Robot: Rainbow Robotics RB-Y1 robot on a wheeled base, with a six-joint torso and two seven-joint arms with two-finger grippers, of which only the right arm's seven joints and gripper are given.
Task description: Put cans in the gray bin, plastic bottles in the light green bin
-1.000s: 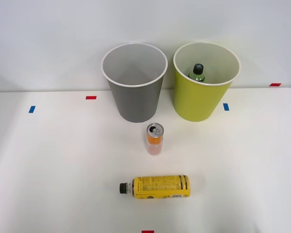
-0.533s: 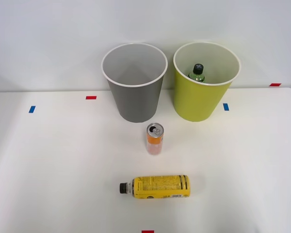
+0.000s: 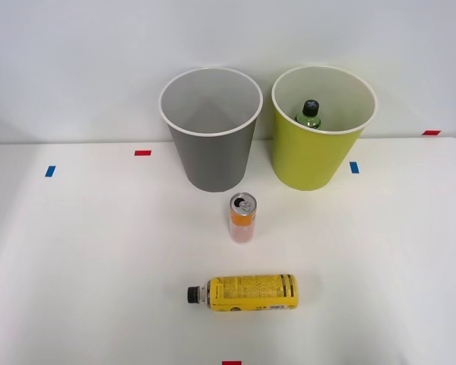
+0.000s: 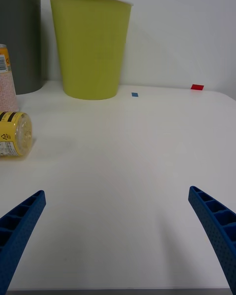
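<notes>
Can: the slim orange-and-pink can (image 3: 242, 217) stands upright near the middle of the worktop, smooth-sided, with a silver top and pull tab; it is just in front of the gray bin and apart from it.
Gray bin: the gray bin (image 3: 211, 152) is a tall tapered round tub, matte gray outside with a white rim and a pale inside, standing at the far edge of the worktop.
Light green bin: the light green bin (image 3: 317, 148) has the same shape, yellow-green outside with a white rim, and stands beside the gray bin, toward the far right corner.
Green bottle: a black-capped bottle (image 3: 309, 113) with a green label stands inside the light green bin, its cap below the rim.
Yellow bottle: the yellow-labelled bottle (image 3: 245, 293) lies on its side near the front edge, black cap pointing left, black band at its other end.
Right gripper: the right gripper (image 4: 118, 236) hangs low over bare worktop, its blue ribbed fingers (image 4: 216, 226) spread wide apart and holding nothing.
Around: small red and blue tape marks (image 3: 142, 153) dot the surface.
Surface and room: a smooth white worktop (image 3: 91, 258) against a plain pale wall.
</notes>
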